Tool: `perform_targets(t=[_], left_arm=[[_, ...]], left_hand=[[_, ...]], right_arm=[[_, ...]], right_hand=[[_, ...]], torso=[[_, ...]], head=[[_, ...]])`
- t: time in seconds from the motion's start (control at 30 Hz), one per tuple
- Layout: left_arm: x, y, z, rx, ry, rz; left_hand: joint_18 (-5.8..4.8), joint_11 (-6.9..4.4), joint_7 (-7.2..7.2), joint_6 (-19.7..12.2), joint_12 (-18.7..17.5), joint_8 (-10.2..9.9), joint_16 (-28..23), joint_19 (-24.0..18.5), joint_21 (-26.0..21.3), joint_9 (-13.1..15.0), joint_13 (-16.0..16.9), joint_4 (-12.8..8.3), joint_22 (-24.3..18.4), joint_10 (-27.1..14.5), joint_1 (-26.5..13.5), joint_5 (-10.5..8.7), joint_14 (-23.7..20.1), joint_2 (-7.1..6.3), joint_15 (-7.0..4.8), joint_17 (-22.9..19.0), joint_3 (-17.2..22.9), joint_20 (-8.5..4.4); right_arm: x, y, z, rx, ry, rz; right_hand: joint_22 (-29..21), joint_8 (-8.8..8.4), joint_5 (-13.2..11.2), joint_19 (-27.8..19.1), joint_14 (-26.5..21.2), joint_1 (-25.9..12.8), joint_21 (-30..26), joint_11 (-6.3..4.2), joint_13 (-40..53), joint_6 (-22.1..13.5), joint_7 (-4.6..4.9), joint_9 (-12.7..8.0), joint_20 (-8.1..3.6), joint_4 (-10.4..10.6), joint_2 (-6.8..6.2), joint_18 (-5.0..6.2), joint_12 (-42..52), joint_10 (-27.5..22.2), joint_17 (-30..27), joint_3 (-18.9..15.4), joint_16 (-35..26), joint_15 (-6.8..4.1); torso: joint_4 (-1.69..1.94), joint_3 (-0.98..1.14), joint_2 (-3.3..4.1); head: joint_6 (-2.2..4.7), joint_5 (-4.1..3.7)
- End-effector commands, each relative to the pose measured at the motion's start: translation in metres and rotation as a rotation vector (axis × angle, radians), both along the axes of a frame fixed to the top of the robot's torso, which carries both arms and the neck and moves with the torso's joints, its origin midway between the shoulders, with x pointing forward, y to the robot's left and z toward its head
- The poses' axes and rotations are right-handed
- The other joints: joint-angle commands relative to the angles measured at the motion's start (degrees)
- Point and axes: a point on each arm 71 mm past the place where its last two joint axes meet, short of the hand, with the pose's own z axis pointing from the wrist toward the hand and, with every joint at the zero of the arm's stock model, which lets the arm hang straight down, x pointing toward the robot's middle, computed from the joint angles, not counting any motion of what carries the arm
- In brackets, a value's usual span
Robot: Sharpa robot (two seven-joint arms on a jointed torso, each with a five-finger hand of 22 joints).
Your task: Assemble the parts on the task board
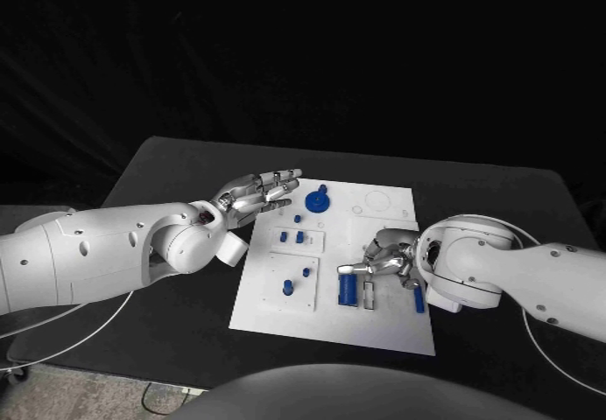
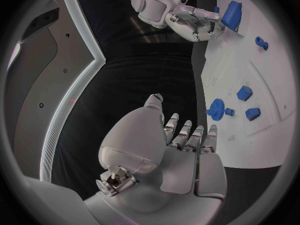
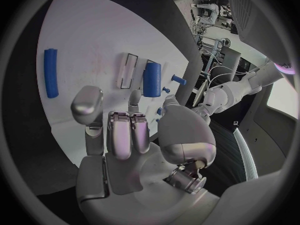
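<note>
Right hand [image 1: 385, 261] hovers, fingers loosely curled and holding nothing, above the blue cylinder [image 1: 346, 290] lying on the white task board [image 1: 391, 328] mid-counter; best lowered squarely before pinching, while the left hand [image 1: 257, 194] waits empty, fingers straight, at the board's far-left edge.

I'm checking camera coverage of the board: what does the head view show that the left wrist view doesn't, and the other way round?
Head view alone: the long blue bar near the right arm, and the small blue pieces on the task board's near left panel. Left wrist view alone: a close-up of the left hand from behind, fingers straight and apart, holding nothing. Shared: the blue gear, the blue block by the right hand, and the two small blue blocks.
</note>
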Motion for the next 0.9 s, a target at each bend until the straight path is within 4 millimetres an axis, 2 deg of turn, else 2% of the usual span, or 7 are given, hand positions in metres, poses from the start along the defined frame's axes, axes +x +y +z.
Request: perform_targets(t=[0.03, 0.2, 0.3, 0.47, 0.77, 0.83, 0.9], left_arm=[[-0.001, -0.001, 0.001, -0.017, -0.002, -0.019], [-0.001, 0.001, 0.001, -0.019, -0.007, -0.014], [-0.001, 0.001, 0.001, -0.020, -0.009, -0.014], [-0.001, 0.001, 0.001, -0.022, -0.011, -0.014], [-0.002, 0.002, 0.001, -0.023, -0.010, -0.014], [-0.002, 0.002, 0.001, -0.023, -0.009, -0.014], [-0.002, 0.003, 0.001, -0.022, -0.008, -0.013]], left_hand=[[-0.69, 0.39, 0.45, 0.12, 0.26, 0.23, 0.23, 0.54, 0.32, 0.06, 0.09, -0.33, 0.16, -0.14, 0.55, 0.23, -0.06, 0.01, 0.43, 0.06, 0.00, -0.01], [-0.70, 0.44, 0.49, 0.06, 0.28, 0.23, 0.24, 0.65, 0.38, 0.06, 0.09, -0.36, 0.31, -0.13, 0.56, 0.25, -0.05, -0.03, 0.44, 0.06, -0.02, 0.00], [-0.71, 0.48, 0.50, 0.05, 0.31, 0.23, 0.26, 0.72, 0.41, 0.05, 0.09, -0.41, 0.37, -0.11, 0.58, 0.28, -0.03, -0.06, 0.45, 0.06, -0.03, 0.00], [-0.71, 0.52, 0.50, 0.04, 0.33, 0.23, 0.28, 0.78, 0.44, 0.05, 0.10, -0.44, 0.43, -0.10, 0.60, 0.31, -0.01, -0.08, 0.46, 0.07, -0.03, 0.00], [-0.72, 0.58, 0.50, 0.03, 0.32, 0.23, 0.31, 0.88, 0.49, 0.05, 0.10, -0.52, 0.52, -0.08, 0.65, 0.38, 0.02, -0.08, 0.48, 0.08, -0.02, 0.00], [-0.72, 0.58, 0.50, 0.03, 0.32, 0.23, 0.31, 0.88, 0.49, 0.05, 0.10, -0.52, 0.52, -0.08, 0.65, 0.38, 0.02, -0.08, 0.48, 0.08, -0.02, 0.00], [-0.72, 0.58, 0.50, 0.03, 0.32, 0.23, 0.31, 0.88, 0.49, 0.05, 0.10, -0.52, 0.52, -0.08, 0.65, 0.38, 0.02, -0.08, 0.48, 0.08, -0.02, 0.00]], right_arm=[[0.004, 0.002, 0.019, 0.086, -0.250, 0.028], [-0.003, -0.003, 0.045, 0.189, -0.538, 0.122], [-0.006, -0.007, 0.053, 0.211, -0.639, 0.171], [-0.015, -0.012, 0.055, 0.200, -0.731, 0.249], [-0.034, -0.012, 0.037, 0.194, -0.763, 0.316], [-0.038, -0.012, 0.031, 0.189, -0.759, 0.323], [-0.041, -0.011, 0.026, 0.183, -0.750, 0.327]], right_hand=[[6.67, 0.46, 2.87, 0.37, 4.48, 3.87, 0.98, 0.51, 15.08, -1.39, 0.05, 0.71, 0.08, -1.23, 0.48, 0.14, 0.22, 6.01, 7.24, 0.32, 0.30, 0.32], [7.04, -2.08, 12.71, 0.69, 4.57, 11.73, 2.59, 0.89, 15.08, -7.65, 1.38, -0.69, 0.22, -4.04, 0.73, -0.14, 0.22, 6.01, 7.78, 0.98, 0.66, 0.61], [6.94, -4.37, 14.61, 0.48, 4.49, 14.46, 2.14, 1.43, 15.08, -11.98, 2.32, -2.69, 0.50, -4.60, 0.65, -0.11, 0.22, 6.01, 7.60, 0.86, 0.57, 1.03], [6.36, -6.41, 12.67, -0.46, 4.21, 17.62, -0.54, 2.05, 15.08, -19.45, 3.07, -5.31, 1.00, -4.62, 0.20, 0.25, 0.22, 6.01, 6.67, -0.11, 0.04, 1.57], [6.57, -6.59, 11.62, -0.27, 4.31, 22.29, 0.23, 2.28, 15.08, -23.84, 3.36, -9.80, 1.23, -5.07, -0.36, 0.14, 0.22, 6.01, 7.08, -0.76, 0.23, 1.75], [6.61, -5.64, 8.27, -0.14, 4.32, 23.36, 0.39, 2.39, 15.08, -24.66, 3.39, -10.84, 1.25, -3.93, -1.95, 0.11, 0.22, 6.01, 7.13, 1.67, 0.26, 1.82], [6.62, -3.70, 5.85, -0.06, 4.30, 23.33, 0.41, 2.56, 15.08, -25.55, 3.37, -12.15, 1.30, -0.27, -5.35, 0.12, 0.22, 6.01, 7.05, 6.32, 0.21, 1.78]], torso=[[0.03, 0.03, 0.02], [-0.03, -0.07, -0.12], [0.01, -0.05, -0.10], [-0.07, -0.02, -0.13], [-0.01, 0.03, 0.02], [-0.01, 0.04, 0.04], [-0.02, 0.00, -0.02]], head=[[0.00, 0.18], [0.00, 0.15], [0.00, 0.21], [0.00, 0.01], [0.00, 0.03], [0.00, 0.00], [0.00, -0.03]])
